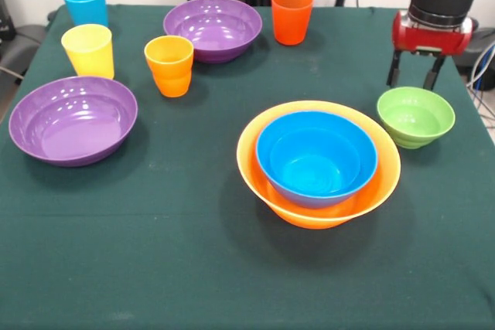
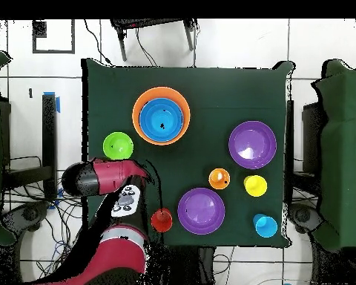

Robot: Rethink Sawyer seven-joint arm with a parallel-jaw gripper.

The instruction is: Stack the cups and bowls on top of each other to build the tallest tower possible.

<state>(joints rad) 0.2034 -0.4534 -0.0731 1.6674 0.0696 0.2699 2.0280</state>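
Note:
The tower is a deep blue bowl (image 1: pixel 315 158) (image 2: pixel 162 119) nested in the large orange bowl (image 1: pixel 309 214) (image 2: pixel 139 104) at centre right. A small green bowl (image 1: pixel 415 116) (image 2: pixel 118 145) sits alone to its right. My gripper (image 1: pixel 414 75) hangs just behind and above the green bowl, open, with nothing between its fingers. Two purple bowls (image 1: pixel 73 120) (image 1: pixel 213 28) stand on the left and at the back. The cups stand singly: light blue (image 1: pixel 85 3), yellow (image 1: pixel 89 50), orange (image 1: pixel 169 65) and red-orange (image 1: pixel 291 15).
A dark green cloth (image 1: pixel 193 268) covers the table. In the overhead view my red arm (image 2: pixel 99 177) reaches over the table's left edge beside the green bowl. Cables lie off the table's right edge (image 1: pixel 483 67).

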